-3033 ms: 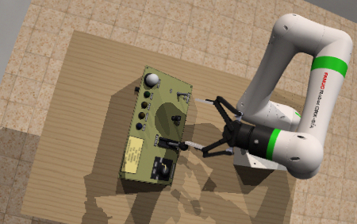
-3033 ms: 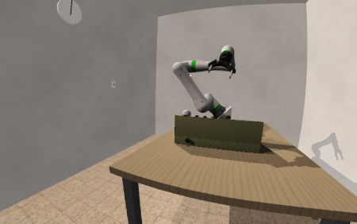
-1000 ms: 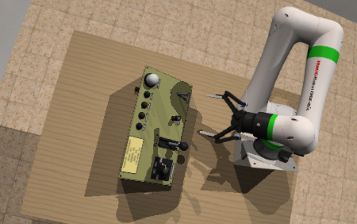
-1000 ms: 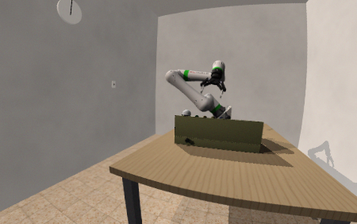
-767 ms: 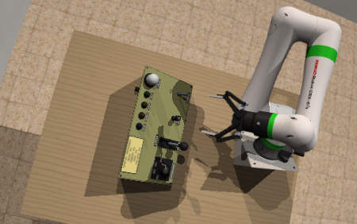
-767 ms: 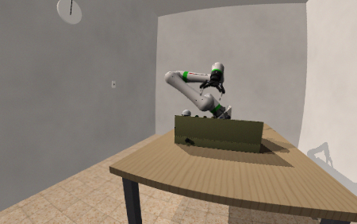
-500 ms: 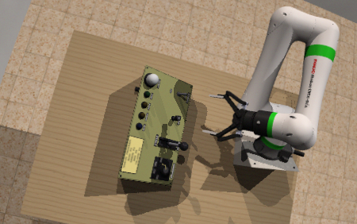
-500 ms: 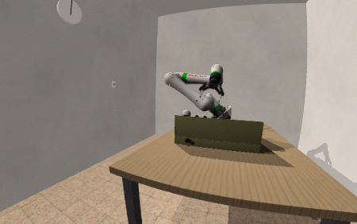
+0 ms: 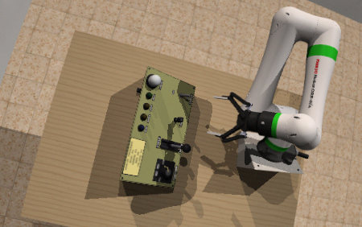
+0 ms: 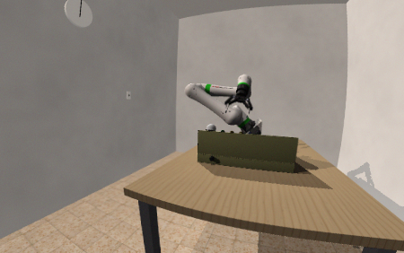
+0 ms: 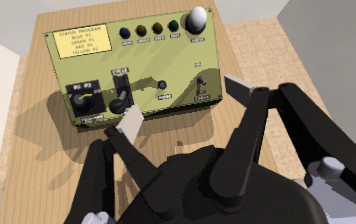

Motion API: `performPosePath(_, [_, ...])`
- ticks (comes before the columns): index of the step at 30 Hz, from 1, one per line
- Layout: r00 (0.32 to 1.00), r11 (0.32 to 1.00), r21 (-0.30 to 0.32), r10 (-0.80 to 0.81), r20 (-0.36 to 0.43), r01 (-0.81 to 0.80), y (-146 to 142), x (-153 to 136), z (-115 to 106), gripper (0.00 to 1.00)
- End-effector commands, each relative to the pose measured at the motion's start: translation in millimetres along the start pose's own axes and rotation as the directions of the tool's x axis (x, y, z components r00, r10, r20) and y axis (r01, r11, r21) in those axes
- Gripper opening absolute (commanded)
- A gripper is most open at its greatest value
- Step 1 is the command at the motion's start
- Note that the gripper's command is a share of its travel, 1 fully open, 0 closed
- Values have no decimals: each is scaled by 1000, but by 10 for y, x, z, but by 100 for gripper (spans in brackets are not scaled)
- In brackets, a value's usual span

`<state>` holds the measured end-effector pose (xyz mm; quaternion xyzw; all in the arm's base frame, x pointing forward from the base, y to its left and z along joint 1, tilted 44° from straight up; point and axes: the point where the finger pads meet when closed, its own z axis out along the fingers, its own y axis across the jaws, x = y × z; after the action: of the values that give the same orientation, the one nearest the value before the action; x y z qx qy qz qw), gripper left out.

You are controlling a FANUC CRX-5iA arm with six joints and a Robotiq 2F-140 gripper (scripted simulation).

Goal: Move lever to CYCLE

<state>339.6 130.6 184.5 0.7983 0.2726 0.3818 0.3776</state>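
Tool (image 9: 217, 116) fully spread, gripping nothing, hovering off the console (image 9: 177, 109) to line up on the lever (image 11: 119, 104).

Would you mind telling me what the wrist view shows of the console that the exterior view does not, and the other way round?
Only the wrist view shows the console's face: the yellow label plate, the row of four dark buttons, the rotary selector and the black-knobbed lever in its slot. Only the exterior view shows the console's plain back wall, a small black knob low on it, the table leg and the wall clock. Both show the olive console on the wooden table and the open gripper apart from it.
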Motion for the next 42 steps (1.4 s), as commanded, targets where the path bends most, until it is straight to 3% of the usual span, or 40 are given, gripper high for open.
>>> performPosePath(1, [1000, 1000, 0, 0, 0, 0, 0, 1, -2, 100])
performPosePath(3, [1000, 1000, 7, 2, 4, -2, 10, -136, 38, 100])
performPosePath(13, [1000, 1000, 12, 3, 7, -3, 17, -239, 68, 100])
performPosePath(42, [1000, 1000, 19, 4, 12, -5, 25, -387, 111, 100])
